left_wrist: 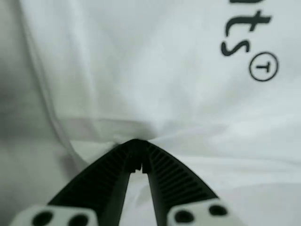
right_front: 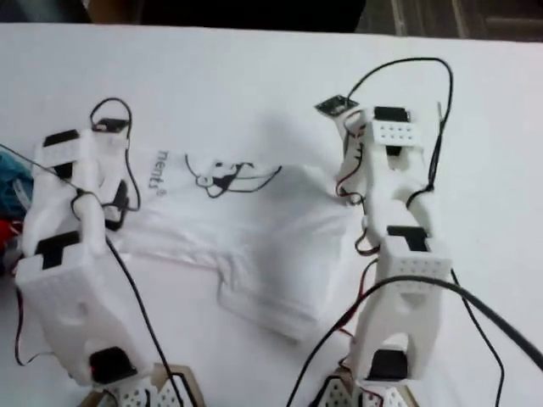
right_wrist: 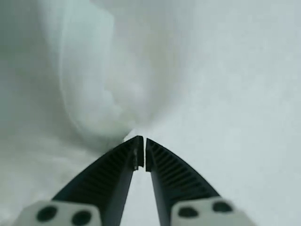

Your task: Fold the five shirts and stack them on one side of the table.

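A white cotton shirt with a black line drawing (right_front: 254, 229) is lying across the middle of the white worktop (right_front: 254, 68), a doubled-up part bulging toward six o'clock. Folding of this shirt seems to be under way: the left arm (right_front: 68, 254) is standing at its nine o'clock edge, the right arm (right_front: 399, 254) at its three o'clock edge. The next move probably calls for lifting both edges evenly and carrying them over without cloth slipping. The high view is giving most of the shirt's outline; the wrist views are revealing the grips: the left jaws are pinching shut on fabric beside black lettering (left_wrist: 237, 47), the right jaws on a raised ridge of plain fabric (right_wrist: 103, 94).
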